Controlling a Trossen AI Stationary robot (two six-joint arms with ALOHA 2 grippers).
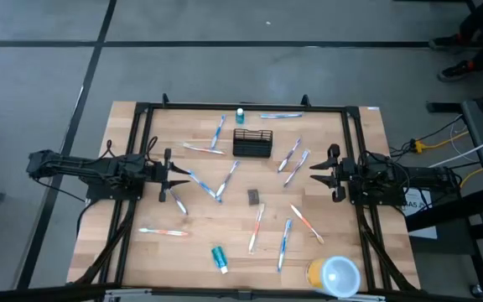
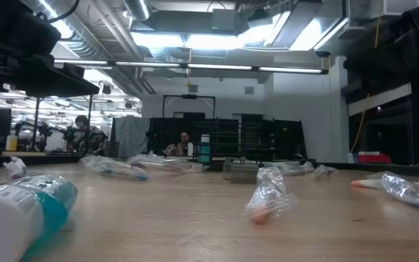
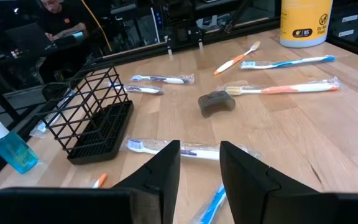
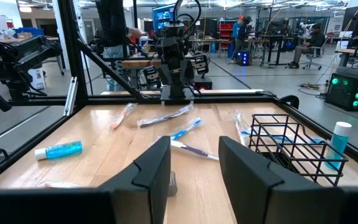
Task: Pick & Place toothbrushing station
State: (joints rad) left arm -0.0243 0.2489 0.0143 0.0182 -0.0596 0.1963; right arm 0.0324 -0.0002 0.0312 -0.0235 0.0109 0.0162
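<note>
Wooden table (image 1: 141, 252) is carrying scattered toothbrushes, none loaded yet. Black mesh holder (image 1: 252, 143) is sitting at the far-centre edge, long axis running left-right, roughly between both arms. Left gripper (image 1: 174, 178) and right gripper (image 1: 321, 172) are both hovering with fingers parted, holding nothing. Blue toothbrush (image 1: 199, 180) is lying just beside the left one, so I'd judge left goes first.

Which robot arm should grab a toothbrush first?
Probably the left. Its open end effector sits almost over a blue toothbrush. The right end effector, also open, is slightly farther from its nearest toothbrushes. The black holder is empty.
</note>
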